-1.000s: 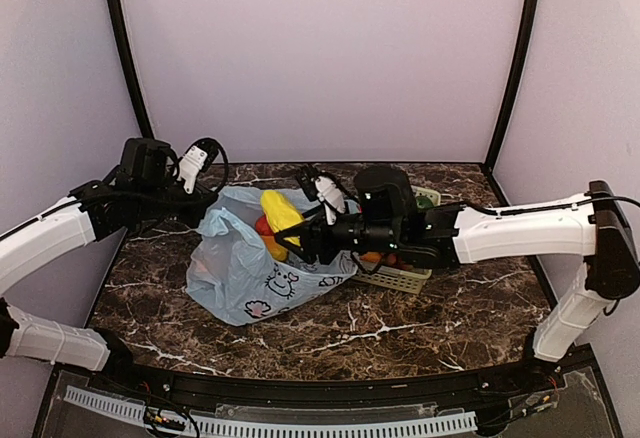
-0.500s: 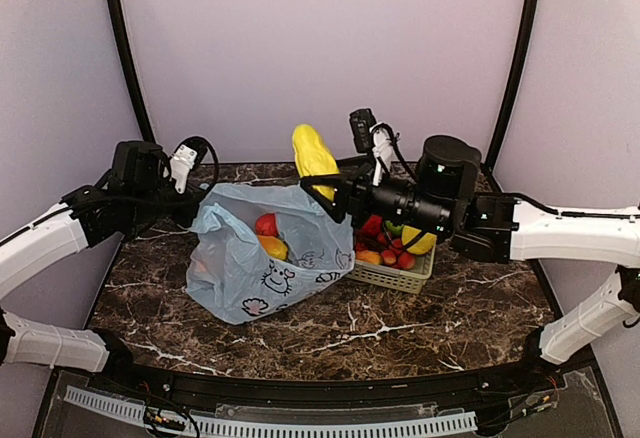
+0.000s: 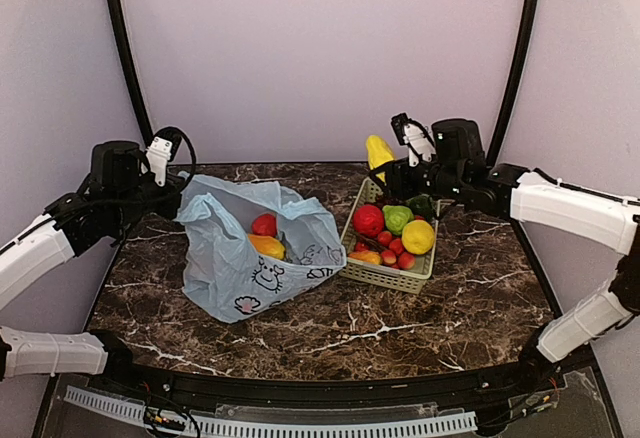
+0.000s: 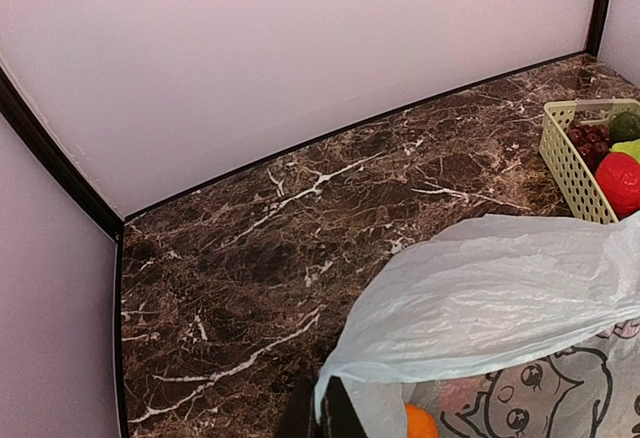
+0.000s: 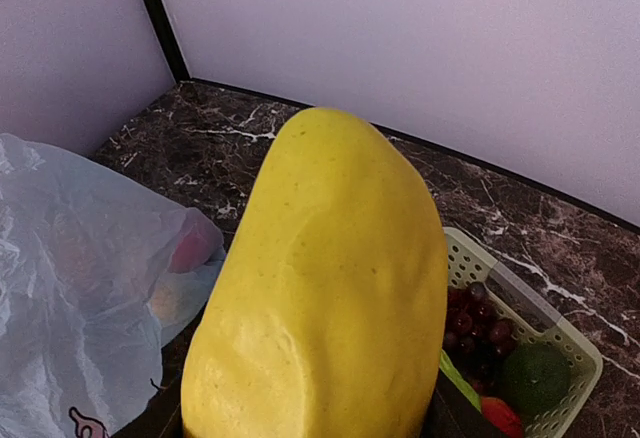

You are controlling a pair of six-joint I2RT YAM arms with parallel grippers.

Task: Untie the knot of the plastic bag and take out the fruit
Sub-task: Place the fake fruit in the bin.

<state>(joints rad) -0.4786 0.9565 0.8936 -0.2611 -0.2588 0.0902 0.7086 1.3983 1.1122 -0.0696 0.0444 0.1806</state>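
Hanging in the right fingers (image 3: 388, 172), which are closed about its lower half, the yellow fruit (image 3: 378, 150) stands upright above the far left corner of the basket (image 3: 385, 276). Half a second ago those fingers held it higher and further left, over the far edge of the plastic bag (image 3: 240, 263); a second ago they were down in the bag's mouth. The fruit is now clear of the film.

The left fingers (image 4: 318, 413) are pinched fully shut on the bag's rim at its far left corner and have drawn back to the left, so the mouth gapes wider than before. Just beyond them, inside the bag, lie a red fruit (image 3: 264, 224) and an orange-yellow fruit (image 3: 266, 246).

Below the right fingers the basket already carries a red piece (image 3: 367, 220), a green one (image 3: 397, 219) and a lemon (image 3: 418, 236) among smaller bits. The bag's right edge reaches the basket's near left corner; whether they touch, I cannot tell.

The back wall (image 3: 320, 58) stands close behind both sets of fingers. Bare worktop (image 3: 400, 328) runs wide on the near side of bag and basket, with a narrower strip to the right of the basket.
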